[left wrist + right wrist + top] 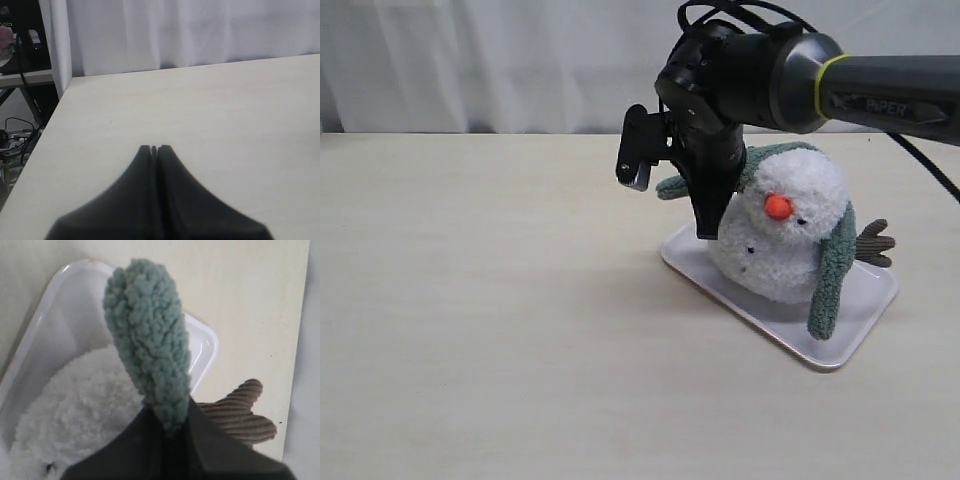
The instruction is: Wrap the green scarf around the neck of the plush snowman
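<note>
The plush snowman [785,250] sits on a white tray [840,345], its orange nose facing forward. The green scarf [832,275] lies over the back of its head, one end hanging down its left side to the tray. My right gripper [707,230] points down at the snowman's right side, shut on the scarf's other end. In the right wrist view that fuzzy scarf end [147,340] sticks out past the right gripper [172,415], above the snowman [85,400] and the tray [55,315]. My left gripper [155,148] is shut on nothing over bare table, and does not show in the exterior view.
A brown twig arm [873,243] juts from the snowman's left side, seen also as the ribbed arm [240,410] by the right fingers. A white curtain [470,60] hangs behind the pale table. The table's edge [55,115] borders cables and a stand.
</note>
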